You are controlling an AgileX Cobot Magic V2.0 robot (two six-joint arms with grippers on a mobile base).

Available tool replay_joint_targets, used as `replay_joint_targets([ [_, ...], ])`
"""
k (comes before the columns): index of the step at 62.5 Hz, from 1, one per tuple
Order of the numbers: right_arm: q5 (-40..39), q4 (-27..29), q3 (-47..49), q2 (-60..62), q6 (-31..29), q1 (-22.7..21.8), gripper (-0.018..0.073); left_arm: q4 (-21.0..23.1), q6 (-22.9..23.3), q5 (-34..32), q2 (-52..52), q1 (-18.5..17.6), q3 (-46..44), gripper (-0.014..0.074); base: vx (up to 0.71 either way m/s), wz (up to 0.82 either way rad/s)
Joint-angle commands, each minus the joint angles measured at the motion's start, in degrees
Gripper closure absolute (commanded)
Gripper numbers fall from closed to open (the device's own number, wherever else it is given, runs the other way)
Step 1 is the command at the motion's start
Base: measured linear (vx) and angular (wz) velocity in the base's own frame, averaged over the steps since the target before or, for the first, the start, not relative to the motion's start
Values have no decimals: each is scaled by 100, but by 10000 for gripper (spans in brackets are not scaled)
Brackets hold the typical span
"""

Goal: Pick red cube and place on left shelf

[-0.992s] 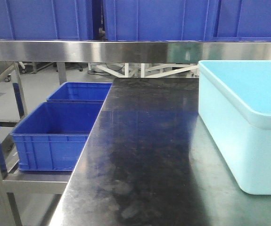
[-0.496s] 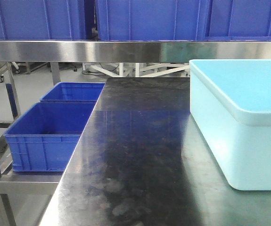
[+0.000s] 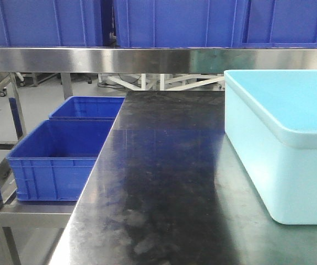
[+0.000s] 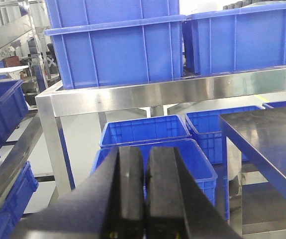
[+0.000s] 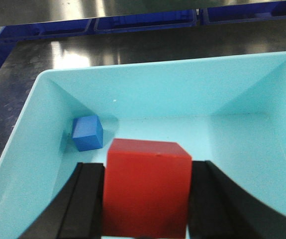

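The red cube [image 5: 147,186] is held in the right end effector [image 5: 147,199], whose two black fingers [image 5: 85,204] press flat on its left and right faces, so the opening is as wide as the cube. The cube is inside the rim of the light blue tub [image 5: 33,149]; whether its underside touches the tub floor, I cannot tell. A small blue cube [image 5: 87,133] lies apart from it, near the tub's left wall. Being a cube, it has no long axis, and its top edge runs level between the fingers. The left end effector [image 4: 145,159] is closed with nothing between its fingers, and it faces the steel rack with blue crates [image 4: 147,132]. In the front view the tub stands at the right on the dark counter [image 3: 164,182], and the low shelf [image 3: 37,212] with two blue crates [image 3: 59,165] lies left of the counter. I judge this to be the goal, so the cube must go up over the tub wall and then left across the counter. The left arm is nearer to that shelf, but the right arm has the cube. I can read no label or writing anywhere.
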State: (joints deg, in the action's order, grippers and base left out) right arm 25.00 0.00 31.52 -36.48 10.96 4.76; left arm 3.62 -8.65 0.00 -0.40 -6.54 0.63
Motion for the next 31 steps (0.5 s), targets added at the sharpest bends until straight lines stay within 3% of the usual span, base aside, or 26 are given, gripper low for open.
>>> replay_joint_targets([
  [1, -518, -76, 170, 12, -14, -9, 492, 37, 0, -483, 46, -34, 126, 491, 0, 0],
  [31, -518, -76, 170, 12, -14, -9, 492, 37, 0, -483, 46, -34, 126, 491, 0, 0],
])
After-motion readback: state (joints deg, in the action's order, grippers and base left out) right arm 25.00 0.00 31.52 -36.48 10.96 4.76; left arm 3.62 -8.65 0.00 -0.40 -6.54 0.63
